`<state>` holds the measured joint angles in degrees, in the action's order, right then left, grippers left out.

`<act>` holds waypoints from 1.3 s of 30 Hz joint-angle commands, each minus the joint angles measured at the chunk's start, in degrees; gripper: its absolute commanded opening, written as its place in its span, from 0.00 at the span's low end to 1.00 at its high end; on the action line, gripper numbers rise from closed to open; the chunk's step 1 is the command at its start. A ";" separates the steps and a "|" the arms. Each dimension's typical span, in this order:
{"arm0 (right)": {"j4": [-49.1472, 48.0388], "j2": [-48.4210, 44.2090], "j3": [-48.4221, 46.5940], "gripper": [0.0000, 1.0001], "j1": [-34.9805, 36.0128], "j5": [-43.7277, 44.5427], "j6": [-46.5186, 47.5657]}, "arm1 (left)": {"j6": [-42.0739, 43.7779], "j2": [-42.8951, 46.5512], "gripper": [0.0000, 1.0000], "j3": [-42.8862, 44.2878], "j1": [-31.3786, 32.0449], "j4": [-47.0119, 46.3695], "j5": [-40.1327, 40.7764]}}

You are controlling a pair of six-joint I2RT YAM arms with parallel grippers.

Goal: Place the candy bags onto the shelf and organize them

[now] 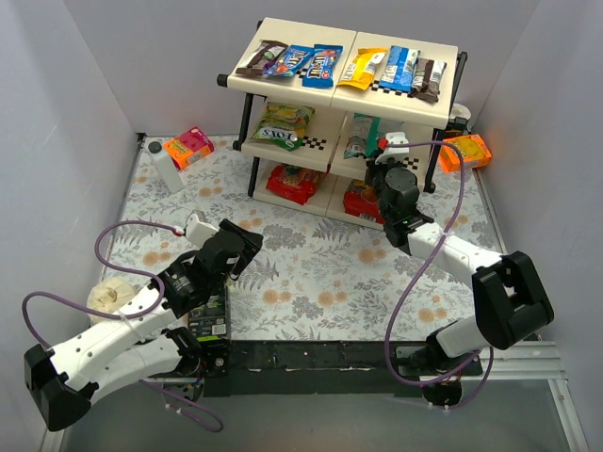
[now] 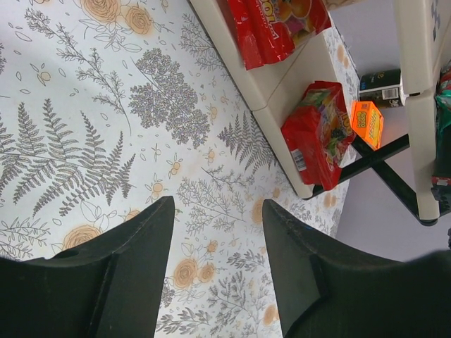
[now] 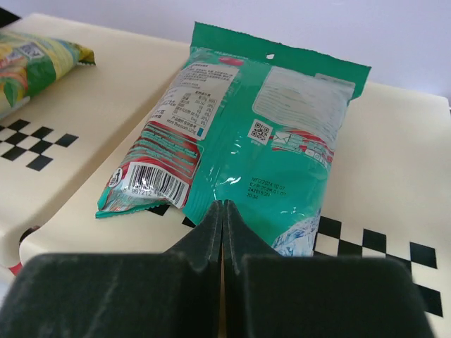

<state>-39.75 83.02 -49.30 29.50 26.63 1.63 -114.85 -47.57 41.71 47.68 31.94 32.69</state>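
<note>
My right gripper is clenched, its fingers pressed together at the near edge of the teal bag; I cannot tell whether any film is pinched between them. That bag lies flat on the right half of the middle tier of the shelf. My left gripper hangs released over the floral tabletop, jaws spread, near a red bag on the bottom tier.

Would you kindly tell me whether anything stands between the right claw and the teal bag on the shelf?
Nothing visible does. The right claw, shut, meets the near edge of the teal bag, which lies flat on the shelf's middle tier. The Fox's bag lies apart on the neighbouring panel, out of the way.
</note>
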 commanded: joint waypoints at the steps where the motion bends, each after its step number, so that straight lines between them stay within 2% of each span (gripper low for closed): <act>1: 1.34 -0.23 1.57 0.01 -0.58 2.28 -1.01 | 0.15 0.55 0.53 -0.40 -0.57 0.40 0.27; 10: 3.26 -4.01 0.08 0.01 -0.49 2.11 -1.19 | 0.06 1.34 0.54 -1.29 -0.84 -0.57 0.01; 12: 4.06 -5.49 -1.85 0.01 -0.32 2.11 -1.19 | 0.24 1.25 0.58 -1.28 -0.84 -0.74 0.10; 17: 7.40 -8.22 -5.63 0.04 0.21 2.02 -3.03 | 1.82 0.20 0.76 -0.76 -0.84 -1.97 0.45; 21: 12.40 -11.38 -6.77 0.19 0.65 0.79 -4.88 | 3.40 -0.59 0.87 0.47 -0.84 -2.33 2.64; 24: 21.69 -15.86 -6.43 0.38 1.18 -1.32 -5.84 | 8.56 -1.38 0.93 2.31 -0.84 -2.50 3.70; 26: 25.66 -19.73 -5.72 0.45 1.18 0.17 -8.39 | 10.95 -1.99 0.97 3.72 -0.84 -2.76 4.75; 27: 30.30 -20.96 -5.55 0.54 1.26 1.57 -9.00 | 11.92 -2.17 0.98 4.16 -0.92 -2.68 5.54; 29: 35.41 -24.20 -5.54 0.60 1.09 3.50 -10.85 | 13.59 -2.87 0.98 5.30 -0.84 -1.80 6.94; 30: 40.75 -25.18 -5.55 0.74 1.26 5.78 -11.20 | 14.55 -3.14 0.98 6.18 -0.84 -1.45 8.08; 32: 46.22 -27.91 -5.20 0.87 1.18 7.63 -12.78 | 17.11 -3.49 0.98 6.97 -0.84 -0.66 9.41; 33: 50.25 -28.79 -4.85 0.89 1.18 9.73 -12.88 | 17.55 -3.75 0.98 7.67 -0.84 -0.22 10.80; 39: 60.38 -35.64 2.18 0.91 1.09 15.46 -16.38 | 21.07 -4.20 0.98 9.52 -0.84 1.36 12.84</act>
<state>9.37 50.46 -50.63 30.61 35.88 -10.74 -97.82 -51.79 48.53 47.07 30.65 40.97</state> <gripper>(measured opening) 0.906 0.981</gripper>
